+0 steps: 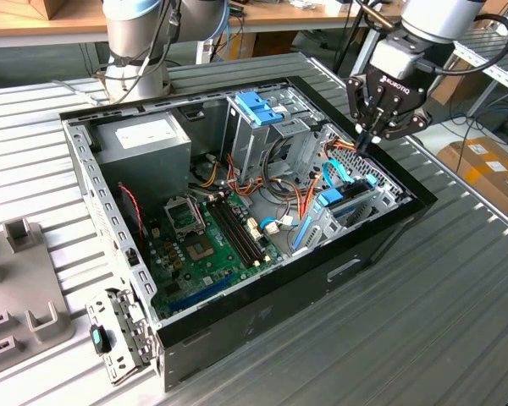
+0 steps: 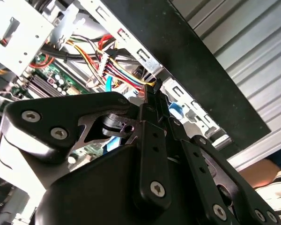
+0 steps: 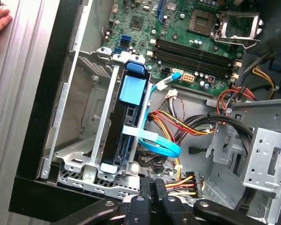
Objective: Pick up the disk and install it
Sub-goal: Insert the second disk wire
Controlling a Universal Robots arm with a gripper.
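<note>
The pincer (image 1: 366, 138) hung over the far corner of the open computer case (image 1: 237, 330), its fingers drawn together on a bundle of coloured wires (image 3: 178, 126). One disk (image 3: 126, 126) stood on edge in the drive bay just below and in front of the fingertips, as the first wrist view showed — dark body between bright blue rails, a light blue ribbon cable (image 3: 161, 149) crossing just beside it. I judged it a stiff, fairly heavy slab, smooth on its faces and sensitive to knocks, best taken across the blue rails or by the blue tab at its far end. I counted one disk, one pincer, one case — and, at the edge of the first wrist view, one person's hand (image 3: 0, 21).
</note>
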